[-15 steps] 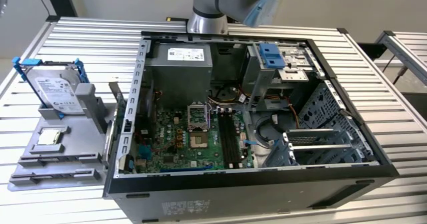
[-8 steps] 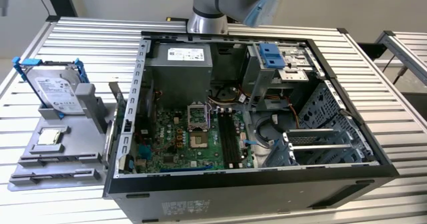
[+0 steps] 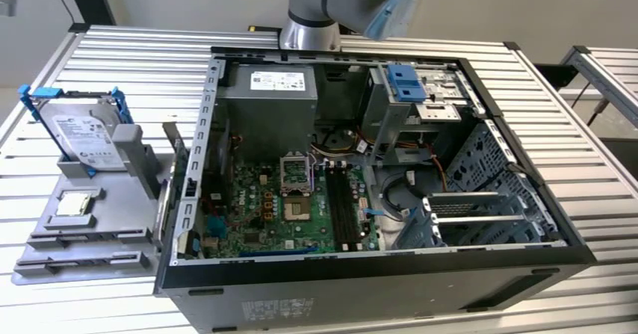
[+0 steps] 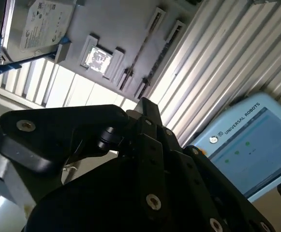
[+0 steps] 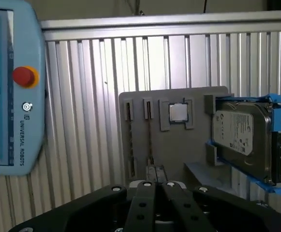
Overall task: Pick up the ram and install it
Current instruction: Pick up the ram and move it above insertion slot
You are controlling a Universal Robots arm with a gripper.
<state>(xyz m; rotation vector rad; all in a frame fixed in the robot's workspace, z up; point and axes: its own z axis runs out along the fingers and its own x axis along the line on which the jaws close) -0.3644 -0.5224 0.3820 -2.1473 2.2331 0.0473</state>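
The ram shows as a thin dark strip seen edge-on, standing in one slot of the grey holder; in the second wrist view the ram is the same thin line. My black gripper hangs high above the holder with its fingers pressed together and nothing between them. Its tip also shows in the second wrist view. In the exterior view, the holder lies at the left of the open computer case. The motherboard's black memory slots lie inside the case.
A silver hard drive in blue brackets stands at the holder's far end, with a small square processor chip beside it. A teach pendant lies on the ribbed metal table. The arm rises behind the case.
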